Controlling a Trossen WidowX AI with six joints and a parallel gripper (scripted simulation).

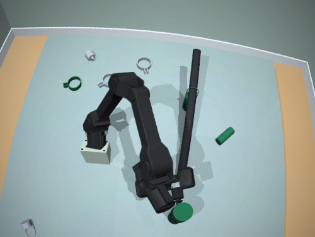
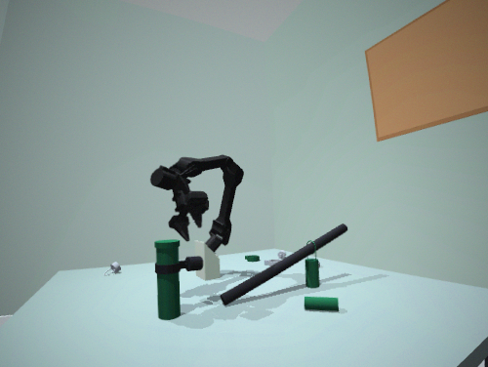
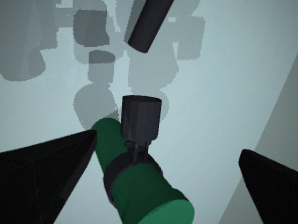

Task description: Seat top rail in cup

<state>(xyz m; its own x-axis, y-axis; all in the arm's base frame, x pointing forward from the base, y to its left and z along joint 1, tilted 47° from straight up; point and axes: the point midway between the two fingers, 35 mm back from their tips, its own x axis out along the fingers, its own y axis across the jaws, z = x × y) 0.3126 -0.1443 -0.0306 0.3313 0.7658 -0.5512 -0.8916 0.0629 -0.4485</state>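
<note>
The dark rail (image 1: 189,120) (image 2: 284,264) (image 3: 150,25) slants through the thin green loop (image 2: 311,241) above the short green post (image 1: 186,102) (image 2: 312,274). Its lower end is down near the table, apart from the dark end cup (image 1: 177,193) (image 2: 195,264) (image 3: 141,117). The cup's mouth faces the rail side. The brace band (image 2: 167,268) circles the big green post (image 2: 168,298) (image 3: 140,187) about a third down from its cap. My gripper (image 2: 193,232) (image 3: 168,146) is open and empty, above the cup and post, touching neither. Its fingertips are hidden in the top view.
A loose green cylinder (image 1: 225,135) (image 2: 321,304) lies right of the rail. A green ring clamp (image 1: 74,83), a grey ring clamp (image 1: 143,63) and a grey cap (image 1: 90,55) lie beyond the arm. Another grey cap with a loop (image 1: 27,224) (image 2: 115,266) lies far left.
</note>
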